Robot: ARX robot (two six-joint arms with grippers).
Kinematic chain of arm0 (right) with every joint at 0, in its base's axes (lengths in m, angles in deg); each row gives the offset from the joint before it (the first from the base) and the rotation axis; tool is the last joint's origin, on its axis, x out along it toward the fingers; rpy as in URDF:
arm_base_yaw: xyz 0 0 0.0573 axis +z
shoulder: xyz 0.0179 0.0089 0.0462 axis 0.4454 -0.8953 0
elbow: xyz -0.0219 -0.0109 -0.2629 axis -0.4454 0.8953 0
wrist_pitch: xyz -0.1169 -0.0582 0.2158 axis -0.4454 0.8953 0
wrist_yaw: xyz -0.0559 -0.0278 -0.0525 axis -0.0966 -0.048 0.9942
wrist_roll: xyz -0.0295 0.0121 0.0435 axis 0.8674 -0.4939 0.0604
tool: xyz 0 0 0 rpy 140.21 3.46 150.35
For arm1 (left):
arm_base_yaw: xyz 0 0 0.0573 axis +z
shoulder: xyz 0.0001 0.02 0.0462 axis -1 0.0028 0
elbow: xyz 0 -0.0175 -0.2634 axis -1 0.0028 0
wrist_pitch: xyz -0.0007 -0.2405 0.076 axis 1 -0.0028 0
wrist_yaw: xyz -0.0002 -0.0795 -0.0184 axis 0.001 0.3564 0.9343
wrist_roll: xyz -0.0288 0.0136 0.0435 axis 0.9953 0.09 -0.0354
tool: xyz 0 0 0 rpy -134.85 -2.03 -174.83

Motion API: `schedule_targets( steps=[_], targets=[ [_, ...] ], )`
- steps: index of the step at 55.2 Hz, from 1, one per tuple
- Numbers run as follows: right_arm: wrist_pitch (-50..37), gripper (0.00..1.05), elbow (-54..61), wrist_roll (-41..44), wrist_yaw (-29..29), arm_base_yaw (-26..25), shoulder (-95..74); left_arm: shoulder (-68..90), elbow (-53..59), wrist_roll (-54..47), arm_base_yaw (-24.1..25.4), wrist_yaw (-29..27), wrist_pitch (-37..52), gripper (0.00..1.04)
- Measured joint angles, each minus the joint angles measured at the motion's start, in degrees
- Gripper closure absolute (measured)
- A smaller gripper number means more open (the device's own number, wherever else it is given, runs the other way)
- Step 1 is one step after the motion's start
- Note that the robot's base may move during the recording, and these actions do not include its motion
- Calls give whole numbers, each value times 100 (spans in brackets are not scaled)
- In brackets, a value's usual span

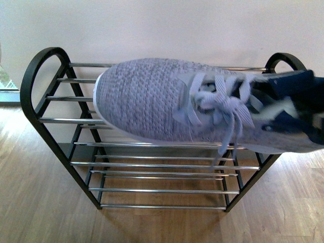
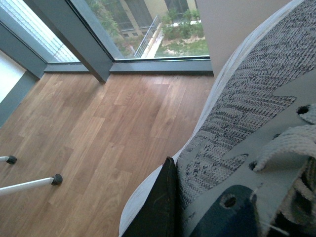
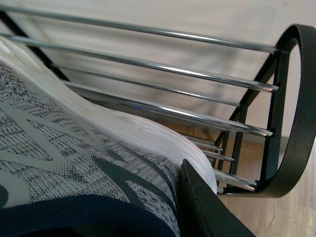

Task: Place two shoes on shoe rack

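Observation:
One grey knit shoe (image 1: 167, 104) with a white sole and navy collar fills the front view. It hangs sideways, toe to the left, in front of the upper tiers of the black shoe rack (image 1: 30, 81). My right gripper shows at the right edge there. In the left wrist view my left gripper is shut on a shoe (image 2: 247, 98); one black finger (image 2: 157, 207) presses against its side by the white sole. In the right wrist view my right gripper is shut on a shoe (image 3: 74, 148); one black finger (image 3: 202, 212) lies against its side. The rack's chrome bars (image 3: 163, 66) and arched end frame (image 3: 301, 123) are close behind it.
A wooden floor (image 2: 98, 128) runs under the left shoe to a large window with a grey frame (image 2: 89, 44). Two thin white legs with dark feet (image 2: 29, 183) stand on the floor. A white wall (image 1: 162, 25) is behind the rack.

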Motion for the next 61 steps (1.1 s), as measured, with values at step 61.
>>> schedule_targets(
  steps=[61],
  targets=[
    [3147, 98, -2664, -4986, 107, -588, -1816, 0, 0, 0, 0, 4, 2, 103]
  ],
)
